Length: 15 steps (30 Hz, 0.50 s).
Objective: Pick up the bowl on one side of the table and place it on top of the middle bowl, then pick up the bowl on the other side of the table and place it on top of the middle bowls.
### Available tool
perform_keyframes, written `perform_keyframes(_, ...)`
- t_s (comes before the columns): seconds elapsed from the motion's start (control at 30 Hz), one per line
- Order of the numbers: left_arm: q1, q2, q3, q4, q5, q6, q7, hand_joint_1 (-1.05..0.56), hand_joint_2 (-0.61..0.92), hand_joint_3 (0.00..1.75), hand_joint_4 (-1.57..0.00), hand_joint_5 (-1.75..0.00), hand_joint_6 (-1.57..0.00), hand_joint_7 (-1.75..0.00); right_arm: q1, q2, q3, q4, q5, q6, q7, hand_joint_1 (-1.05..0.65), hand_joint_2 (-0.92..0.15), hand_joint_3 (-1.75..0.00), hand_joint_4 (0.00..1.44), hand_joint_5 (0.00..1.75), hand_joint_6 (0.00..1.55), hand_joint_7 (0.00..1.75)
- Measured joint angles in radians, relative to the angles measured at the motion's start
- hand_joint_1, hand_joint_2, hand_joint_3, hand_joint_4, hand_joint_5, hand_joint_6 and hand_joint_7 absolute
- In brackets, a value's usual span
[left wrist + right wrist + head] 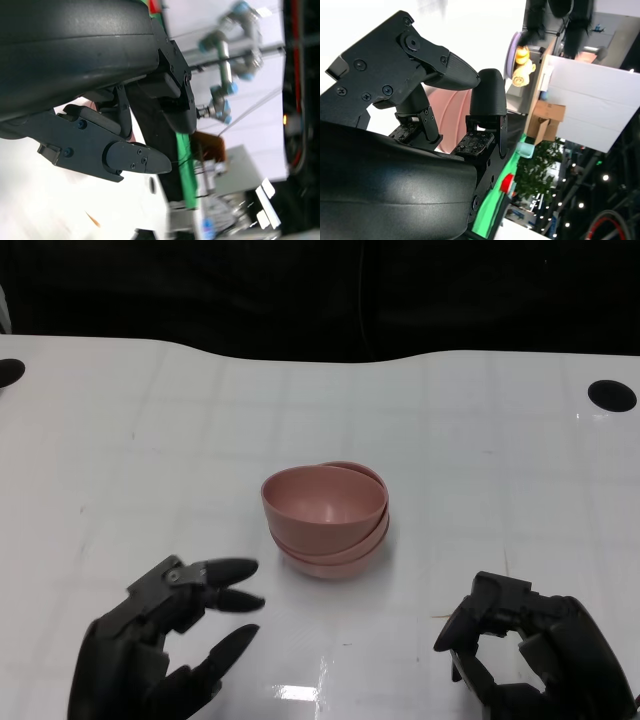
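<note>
In the middle of the glossy white table [120, 440] stands the nested stack of pink, thin-walled plastic bowls [326, 517], probably light, stiff and slippery, best pinched at the rim, while the left hand [165, 645] has fingers apart and the right hand [535, 650] fingers curled on nothing.

- Head view — looks down on the bench [450, 420] from above, both hands near.
- Wrist views — close behind each robot hand; only the right one clearly shows the pink bowls [451, 107].
</note>
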Motion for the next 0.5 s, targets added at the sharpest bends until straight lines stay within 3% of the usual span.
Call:
perform_keyframes(0.3,0.013,-0.071,0.074,-0.036,-0.066,0.093,-0.113,-0.28,0.92,0.24,-0.7,-1.33,-0.71,-1.08,0.001,0.0,0.0,0.0,0.0,-0.001,-0.001,-0.17,-0.52,-1.11,0.88,1.44,0.85,1.14)
perform_keyframes(0.37,0.016,-0.084,0.084,-0.042,-0.095,0.126,-0.142,-0.35,0.92,0.19,-0.71,-1.51,-0.7,-1.17,0.0,0.0,0.0,0.001,0.003,-0.001,-0.001,-0.17,-0.53,-1.09,0.84,1.46,0.83,1.16)
perform_keyframes(0.5,0.026,-0.109,0.101,-0.049,-0.136,0.186,-0.186,-0.37,0.92,0.18,-0.7,-1.56,-0.7,-1.2,-0.005,0.0,0.0,0.005,0.01,-0.001,0.001,-0.18,-0.53,-1.08,0.83,1.47,0.82,1.18)
